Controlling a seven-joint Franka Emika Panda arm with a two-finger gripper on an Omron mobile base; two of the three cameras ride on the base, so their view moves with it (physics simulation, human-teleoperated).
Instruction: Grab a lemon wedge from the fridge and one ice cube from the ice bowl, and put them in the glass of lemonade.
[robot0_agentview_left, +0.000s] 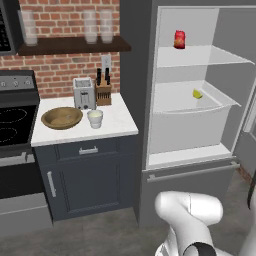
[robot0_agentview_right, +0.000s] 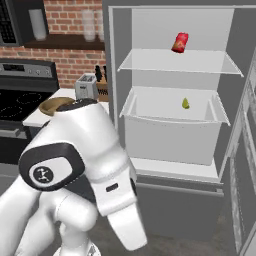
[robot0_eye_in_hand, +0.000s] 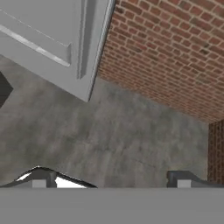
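The fridge (robot0_agentview_left: 135, 75) stands open, showing its white shelves. A tiny yellow-green lemon wedge (robot0_agentview_left: 197, 94) lies at the back right of the middle white bin (robot0_agentview_right: 185, 103). On the white counter to the left sit the brown wooden ice bowl (robot0_agentview_left: 62, 125) and, just to its right, the small whitish glass of lemonade (robot0_agentview_left: 95, 118). My gripper (robot0_eye_in_hand: 111, 179) is open with nothing between its fingers. In the hand view it looks down at grey floor beside the fridge door (robot0_eye_in_hand: 48, 39), far from the wedge.
A red packet (robot0_agentview_left: 179, 39) rests on the top fridge shelf. A toaster (robot0_agentview_left: 84, 93) and a knife block (robot0_agentview_left: 103, 92) stand behind the bowl, with a stove (robot0_agentview_left: 15, 120) to the left. A brick wall (robot0_eye_in_hand: 166, 52) rises beyond the door.
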